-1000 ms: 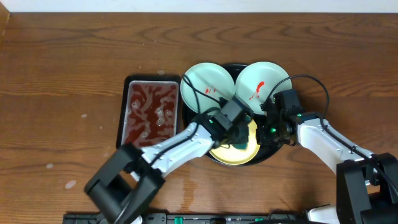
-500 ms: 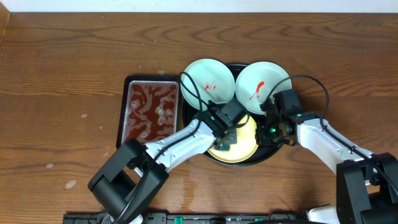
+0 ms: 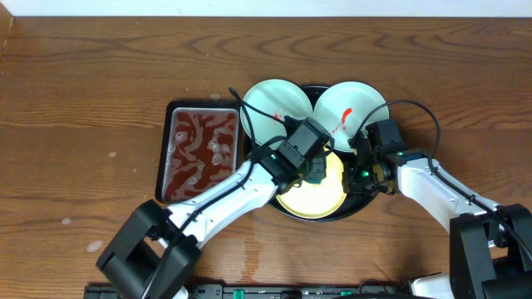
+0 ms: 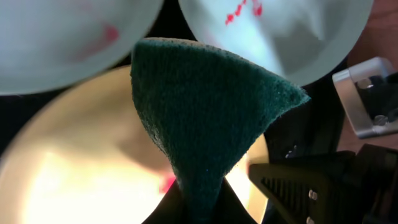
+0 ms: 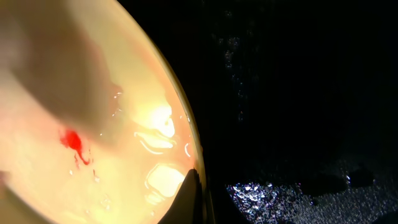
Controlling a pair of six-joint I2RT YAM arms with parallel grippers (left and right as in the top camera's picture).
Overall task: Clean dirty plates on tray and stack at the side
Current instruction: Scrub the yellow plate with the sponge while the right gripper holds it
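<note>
Three plates on the round black tray (image 3: pixel 356 205), which sits on the wooden bench (image 3: pixel 83 124) right of centre.

- Far side of the tray: left mint plate (image 3: pixel 277 106) and right mint plate (image 3: pixel 353 104), side by side, rims near or touching (cannot tell which). Both lap over the tray's far rim. Red smears show on both faces, heavier on the right one.
- Near side: yellow plate (image 3: pixel 312 202), lying flat, its far edge tucked close under the two mint plates. The face looks wet and glossy. One small red smear (image 5: pixel 73 142) shows in the right wrist view, with water beads around it.
- Left pincer (image 4: pixel 194 208): closed on a dark green scouring pad (image 4: pixel 205 112), pinched at its narrow end so the pad fans out ahead of the fingers. The pad is over the far part of the yellow plate, near where the three plates meet. Contact with the plate face cannot be judged.
- Right pincer (image 3: pixel 359 174): closed on the right-hand rim of the yellow plate. One dark fingertip (image 5: pixel 189 196) sits right on the rim edge, with wet black tray surface beside it.
- Red-stained tray (image 3: pixel 164 149): rectangular, just left of the black tray, filled with red-streaked liquid.
- Both arms reach in from the near edge of the bench, with the left arm crossing diagonally toward the plates.
</note>
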